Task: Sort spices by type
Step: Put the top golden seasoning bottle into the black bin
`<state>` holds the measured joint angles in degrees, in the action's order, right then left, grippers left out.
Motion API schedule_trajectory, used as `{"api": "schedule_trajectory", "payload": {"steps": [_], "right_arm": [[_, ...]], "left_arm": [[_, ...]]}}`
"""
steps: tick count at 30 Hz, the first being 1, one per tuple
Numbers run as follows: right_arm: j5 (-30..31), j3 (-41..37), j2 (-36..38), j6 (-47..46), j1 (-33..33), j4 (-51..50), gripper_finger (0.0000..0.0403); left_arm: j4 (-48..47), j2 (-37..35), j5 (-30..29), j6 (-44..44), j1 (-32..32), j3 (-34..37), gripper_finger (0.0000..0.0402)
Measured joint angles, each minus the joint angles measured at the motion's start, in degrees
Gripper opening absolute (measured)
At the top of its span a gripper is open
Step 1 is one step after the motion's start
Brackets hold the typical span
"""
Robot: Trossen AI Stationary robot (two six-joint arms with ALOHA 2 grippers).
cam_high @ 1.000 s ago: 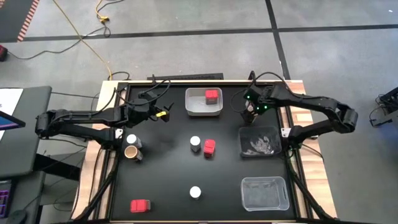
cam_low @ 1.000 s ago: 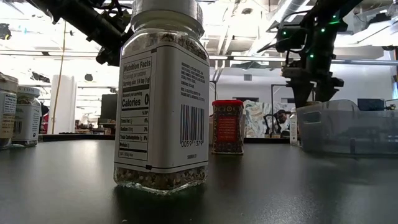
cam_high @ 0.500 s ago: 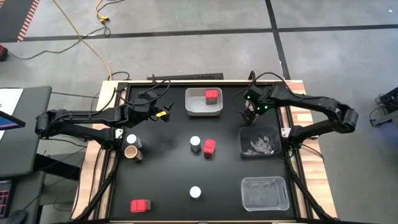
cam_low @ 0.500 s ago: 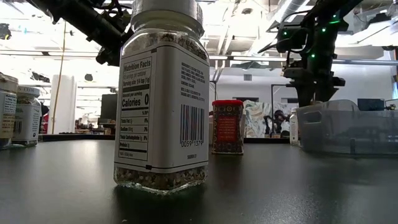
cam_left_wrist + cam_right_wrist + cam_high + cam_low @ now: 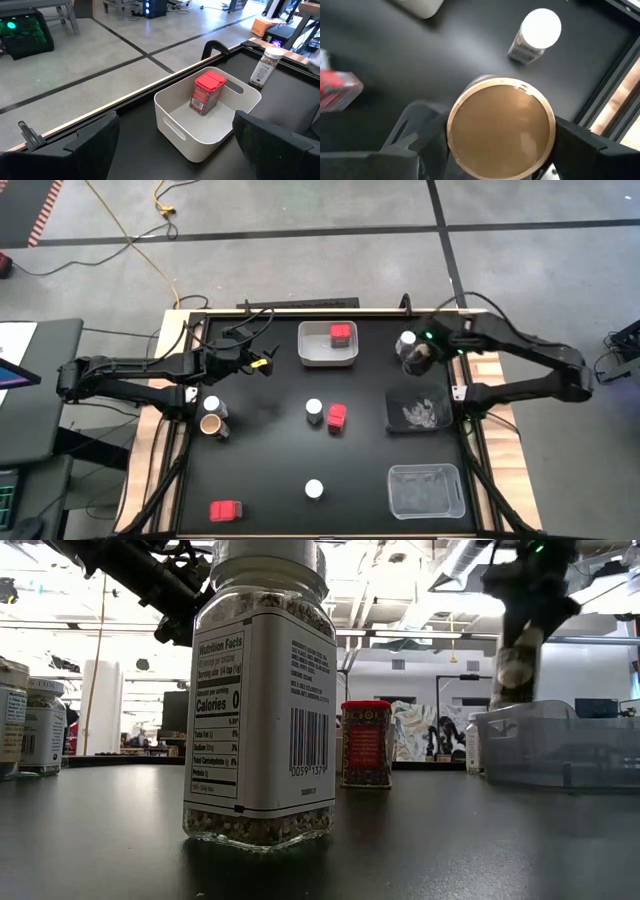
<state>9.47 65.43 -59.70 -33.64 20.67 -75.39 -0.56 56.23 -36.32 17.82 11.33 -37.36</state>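
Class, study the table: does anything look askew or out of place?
The brown-lidded jar clamped in the right claw hangs tilted above the table. A red box at the front left seems tipped on its side. The left claw waits apart.

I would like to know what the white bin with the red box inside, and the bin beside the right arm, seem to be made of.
The white bin looks like matte moulded plastic: thick rounded walls, cut-out handles, no shine. The clear bin near the right claw looks like translucent plastic: the room shows dimly through its walls. The red box carries a glossy printed label; tin or plastic, I cannot tell.
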Motion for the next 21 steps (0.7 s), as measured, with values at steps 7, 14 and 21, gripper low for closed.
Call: {"api": "schedule_trajectory", "payload": {"steps": [7, 14, 21], "right_arm": [[2.0, 0.0, 6.6, -9.0, -14.0, -6.5, 0.0303], [4.0, -5.0, 9.0, -19.5, -26.0, -9.0, 0.0303], [4.7, -14.2, 9.3, -25.0, -33.0, -5.7, 0.0303]], "left_arm": [[0.0, 0.0, 0.0, 0.0, -0.6, 0.0, 0.0371], [0.0, 0.0, 0.0, 2.0, -1.1, 0.0, 0.0371], [0.0, 0.0, 0.0, 3.0, -1.1, 0.0, 0.0371]]}}
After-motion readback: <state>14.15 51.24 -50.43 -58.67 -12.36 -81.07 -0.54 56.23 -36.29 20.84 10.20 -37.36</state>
